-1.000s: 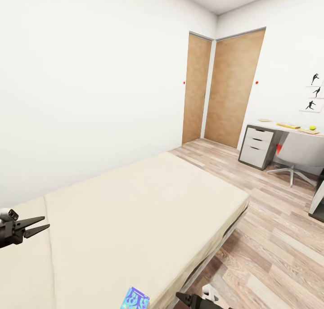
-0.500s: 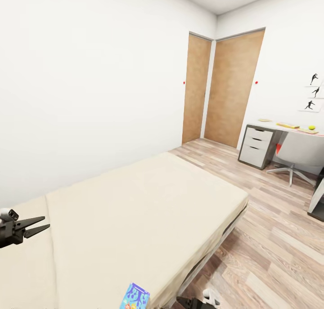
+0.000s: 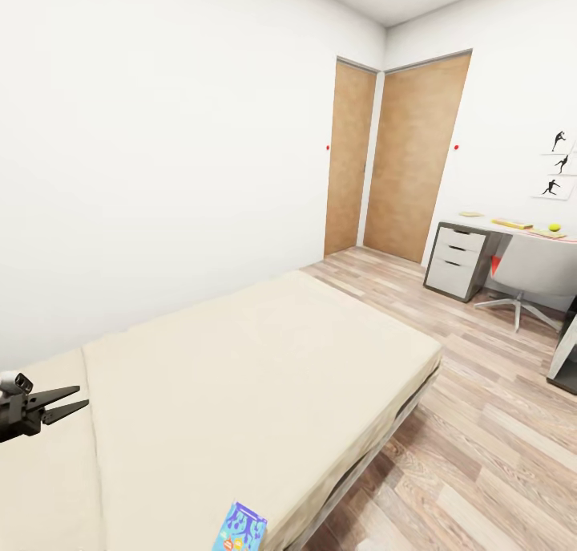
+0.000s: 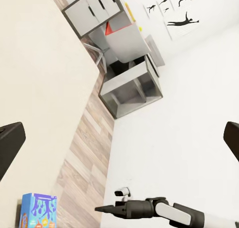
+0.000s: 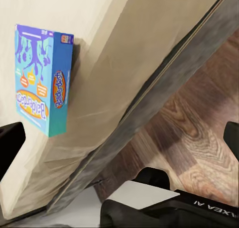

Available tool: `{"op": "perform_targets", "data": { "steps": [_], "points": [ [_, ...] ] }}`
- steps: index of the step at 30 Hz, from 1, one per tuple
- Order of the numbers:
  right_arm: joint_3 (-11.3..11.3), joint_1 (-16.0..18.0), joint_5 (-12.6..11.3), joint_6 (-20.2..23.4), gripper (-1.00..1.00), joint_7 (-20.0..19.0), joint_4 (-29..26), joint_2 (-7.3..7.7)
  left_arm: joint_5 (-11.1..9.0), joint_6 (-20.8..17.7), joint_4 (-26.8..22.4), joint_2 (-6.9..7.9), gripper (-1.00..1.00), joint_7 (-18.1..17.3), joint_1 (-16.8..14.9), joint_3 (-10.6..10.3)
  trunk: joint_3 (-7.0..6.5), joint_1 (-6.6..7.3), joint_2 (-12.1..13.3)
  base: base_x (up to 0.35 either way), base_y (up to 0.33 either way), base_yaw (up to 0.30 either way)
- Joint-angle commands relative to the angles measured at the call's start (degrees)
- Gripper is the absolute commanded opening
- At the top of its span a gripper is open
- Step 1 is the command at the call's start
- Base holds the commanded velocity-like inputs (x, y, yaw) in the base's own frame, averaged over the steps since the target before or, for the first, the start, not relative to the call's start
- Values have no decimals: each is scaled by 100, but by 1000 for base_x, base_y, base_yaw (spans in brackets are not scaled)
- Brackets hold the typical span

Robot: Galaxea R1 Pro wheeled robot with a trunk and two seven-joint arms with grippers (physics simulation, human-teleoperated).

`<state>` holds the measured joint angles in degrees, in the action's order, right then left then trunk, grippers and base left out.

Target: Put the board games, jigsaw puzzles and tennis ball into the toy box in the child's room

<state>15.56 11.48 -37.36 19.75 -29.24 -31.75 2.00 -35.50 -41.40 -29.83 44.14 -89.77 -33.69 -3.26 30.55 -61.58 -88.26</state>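
A blue board game box lies flat on the cream bed, near its close edge. In the right wrist view the same board game box sits beside the mattress edge, and my right gripper is open and short of it. My left gripper hovers open over the bed's left side, holding nothing. The left wrist view takes in the box and my right gripper off the bed's side. Far right, a white desk carries a tennis ball and flat yellow boxes.
A grey swivel chair stands at the desk, whose drawer unit faces the room. Two wooden doors fill the far corner. A light grey shelf unit is at the right edge. Wood floor runs between bed and desk.
My right gripper, earlier showing at the head view's bottom edge, has dropped out of that picture. The left gripper and the board game stay put.
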Motion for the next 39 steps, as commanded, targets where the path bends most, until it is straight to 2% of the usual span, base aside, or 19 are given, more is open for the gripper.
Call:
{"op": "perform_targets", "data": {
  "steps": [1,4,9,22,30,39],
  "points": [
    [23,3,6,22,100,1,-6,-4,-27,-61,3,7,100,-23,-6,-36,6,0,-3,0,0,0],
    [22,3,150,-9,100,-63,-7,-46,-27,-61,3,7,100,-23,-6,-35,6,0,-3,0,0,0],
    [26,3,212,-188,100,-267,-11,-69,-27,-61,3,7,100,-23,-6,-34,6,0,-3,-28,24,0],
    [26,3,229,-301,100,-419,-25,-72,-27,-61,3,7,100,-23,-6,-34,6,0,-3,-6,8,0],
    [26,3,230,-345,100,-658,-44,-67,-27,-61,3,7,100,-23,-6,-34,6,0,-3,0,0,0],
    [34,3,230,-357,100,-704,-42,-68,-27,-61,3,4,100,-23,-6,-34,6,0,-3,-16,0,0]
  ]
}}
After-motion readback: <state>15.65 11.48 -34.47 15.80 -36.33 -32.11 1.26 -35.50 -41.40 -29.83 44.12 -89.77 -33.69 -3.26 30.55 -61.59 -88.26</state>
